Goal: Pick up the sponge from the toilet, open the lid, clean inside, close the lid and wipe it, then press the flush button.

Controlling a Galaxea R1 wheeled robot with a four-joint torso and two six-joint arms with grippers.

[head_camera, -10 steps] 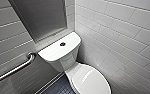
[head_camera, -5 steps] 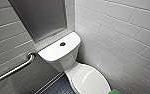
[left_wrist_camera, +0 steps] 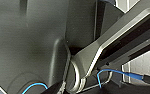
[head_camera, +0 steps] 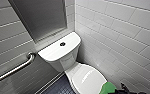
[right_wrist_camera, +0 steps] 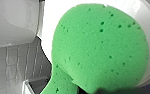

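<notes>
The white toilet [head_camera: 66, 62] stands in the corner with its lid [head_camera: 87, 78] down. A small dark flush button [head_camera: 62, 44] sits in the middle of the tank top. At the lid's near right edge my right gripper [head_camera: 118, 90] is shut on the bright green sponge [head_camera: 108, 88]. Seen from the right wrist, the sponge [right_wrist_camera: 101, 50] hangs large just above the white lid [right_wrist_camera: 51, 20]; I cannot tell whether they touch. My left gripper is open and holds nothing that I can see.
A metal grab bar [head_camera: 13, 70] runs along the tiled wall on the left. A grey panel [head_camera: 41, 17] is set above the tank. White tiles [head_camera: 121, 37] close off the right side. Dark floor [head_camera: 58, 87] lies left of the bowl.
</notes>
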